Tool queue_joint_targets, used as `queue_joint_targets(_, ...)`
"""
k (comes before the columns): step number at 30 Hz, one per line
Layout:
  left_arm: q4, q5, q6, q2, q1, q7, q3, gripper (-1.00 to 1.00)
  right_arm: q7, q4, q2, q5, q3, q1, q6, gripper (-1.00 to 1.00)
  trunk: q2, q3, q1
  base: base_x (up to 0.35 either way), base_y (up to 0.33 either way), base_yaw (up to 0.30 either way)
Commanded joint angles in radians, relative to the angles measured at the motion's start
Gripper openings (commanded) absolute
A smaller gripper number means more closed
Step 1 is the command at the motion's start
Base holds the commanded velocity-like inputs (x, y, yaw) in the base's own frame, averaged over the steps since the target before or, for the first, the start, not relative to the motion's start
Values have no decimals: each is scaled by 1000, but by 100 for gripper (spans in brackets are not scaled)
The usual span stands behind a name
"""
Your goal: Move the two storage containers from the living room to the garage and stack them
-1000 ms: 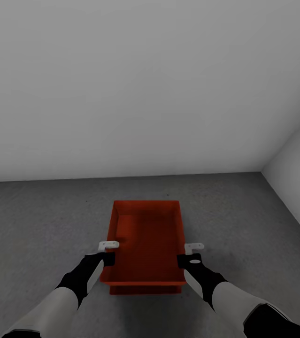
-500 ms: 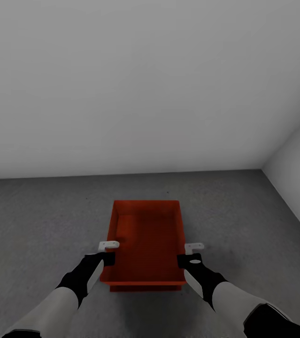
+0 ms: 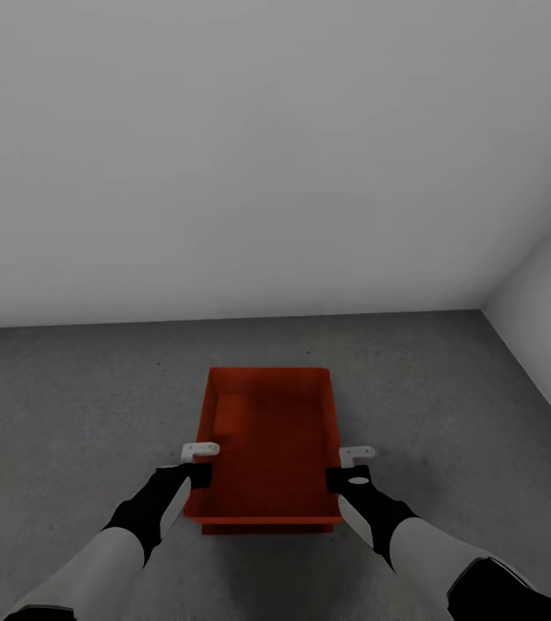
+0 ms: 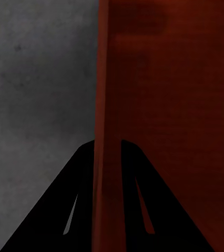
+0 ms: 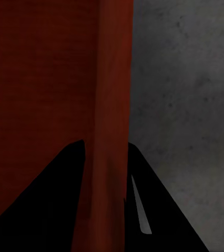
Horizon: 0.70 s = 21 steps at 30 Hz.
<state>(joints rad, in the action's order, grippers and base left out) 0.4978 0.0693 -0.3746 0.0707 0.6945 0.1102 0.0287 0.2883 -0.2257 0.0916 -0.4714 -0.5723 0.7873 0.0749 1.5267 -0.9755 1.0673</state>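
1. One of the two storage containers (image 3: 268,444) is held over the other, whose front edge (image 3: 266,531) is seen just beneath, on the floor (image 3: 68,405) of the garage.
2. Its side walls are pinched by the left gripper (image 4: 108,157) and right gripper (image 5: 105,157), so it is kept level for stacking.
3. Open floor is left all round; the wall (image 3: 542,310) stands well apart.

My head camera looks forward and down at the box (image 3: 268,448) from above, while both wrist cameras sit close against its side walls, sharing the floor (image 3: 68,405).
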Motion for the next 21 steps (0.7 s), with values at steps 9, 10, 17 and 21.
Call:
queue_joint_targets(9,16,-11,-7,1,0,10,-11,-100,107,2,0,-13,4,0,5,-100,35,-16,19,0,0,0)
queue_joint_targets(10,16,-10,-8,1,0,10,-11,-100,107,2,0,-13,4,0,5,-100,42,-19,23,0,0,0)
queue_joint_targets(17,16,-11,-9,3,0,9,-12,-100,107,2,1,-13,4,0,5,-100,77,-35,42,0,0,0)
queue_joint_targets(21,16,-11,-9,3,0,9,-11,-100,107,2,1,-13,4,0,5,-100,84,-38,46,0,0,0)
